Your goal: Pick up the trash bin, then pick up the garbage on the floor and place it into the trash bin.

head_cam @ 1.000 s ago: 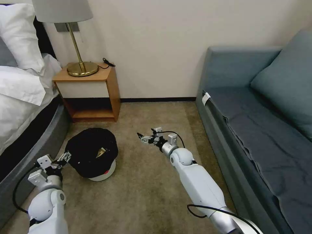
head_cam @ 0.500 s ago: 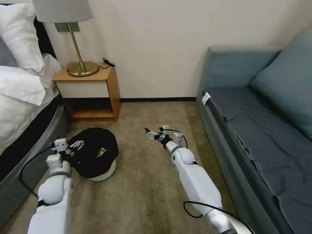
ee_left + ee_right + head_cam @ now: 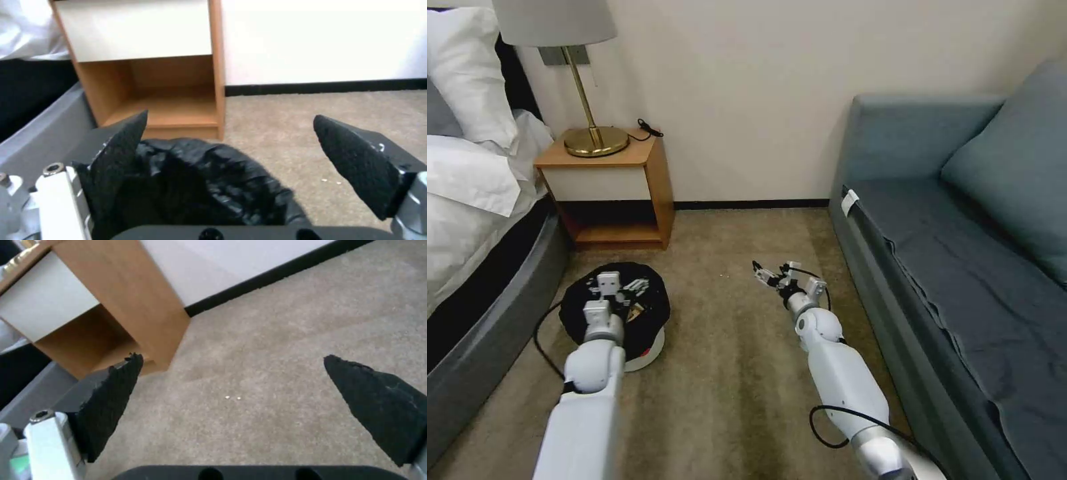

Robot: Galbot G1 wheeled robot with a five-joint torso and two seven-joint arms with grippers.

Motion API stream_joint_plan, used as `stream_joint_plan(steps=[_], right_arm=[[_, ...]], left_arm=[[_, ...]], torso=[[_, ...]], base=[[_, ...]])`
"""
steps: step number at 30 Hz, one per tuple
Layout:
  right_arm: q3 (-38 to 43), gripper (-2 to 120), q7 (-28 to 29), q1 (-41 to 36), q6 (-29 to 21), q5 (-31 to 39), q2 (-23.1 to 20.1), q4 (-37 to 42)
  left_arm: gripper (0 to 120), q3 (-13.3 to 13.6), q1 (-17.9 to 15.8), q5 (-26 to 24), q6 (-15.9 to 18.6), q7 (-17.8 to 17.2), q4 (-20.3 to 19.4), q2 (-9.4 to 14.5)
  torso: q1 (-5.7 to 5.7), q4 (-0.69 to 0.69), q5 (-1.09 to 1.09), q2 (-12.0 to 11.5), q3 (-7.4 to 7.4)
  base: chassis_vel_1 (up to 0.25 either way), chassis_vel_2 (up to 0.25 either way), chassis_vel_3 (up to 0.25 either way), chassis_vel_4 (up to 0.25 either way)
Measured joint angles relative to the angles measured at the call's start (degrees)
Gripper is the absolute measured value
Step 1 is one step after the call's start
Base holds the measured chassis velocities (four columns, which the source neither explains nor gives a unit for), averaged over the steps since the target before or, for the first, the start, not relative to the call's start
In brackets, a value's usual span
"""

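The trash bin [image 3: 652,347] stands on the carpet near the bed, its crinkly black liner [image 3: 195,186] folded over the rim. A tan-yellow piece of garbage [image 3: 636,311] lies inside it. My left gripper [image 3: 638,287] hovers open over the bin's mouth; in the left wrist view its fingers [image 3: 120,146] spread wide above the liner, holding nothing. My right gripper [image 3: 764,273] hangs open above bare carpet to the right of the bin. The right wrist view shows my right gripper [image 3: 233,357] with nothing between its fingers.
A wooden nightstand [image 3: 620,193] with a brass lamp [image 3: 594,137] stands against the wall behind the bin. The bed [image 3: 474,220] runs along the left and a blue sofa [image 3: 960,253] along the right. Carpet [image 3: 727,373] lies between them.
My left arm has swung right, from beside the bin's left rim to over its mouth. My right arm has shifted right, toward the sofa. The bin has not moved.
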Motion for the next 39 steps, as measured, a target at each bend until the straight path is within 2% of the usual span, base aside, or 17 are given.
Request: stream_joint_plan(steps=[39], right_arm=[[0.1, 100, -0.23, -0.16, 0.46, 0.08, 0.16, -0.16]], left_arm=[[100, 0.03, -0.14, 0.22, 0.33, -0.25, 0.09, -0.09]], torso=[[0.0, 0.01, -0.01, 0.01, 0.0]], base=[[0.0, 0.0, 0.0, 0.0]])
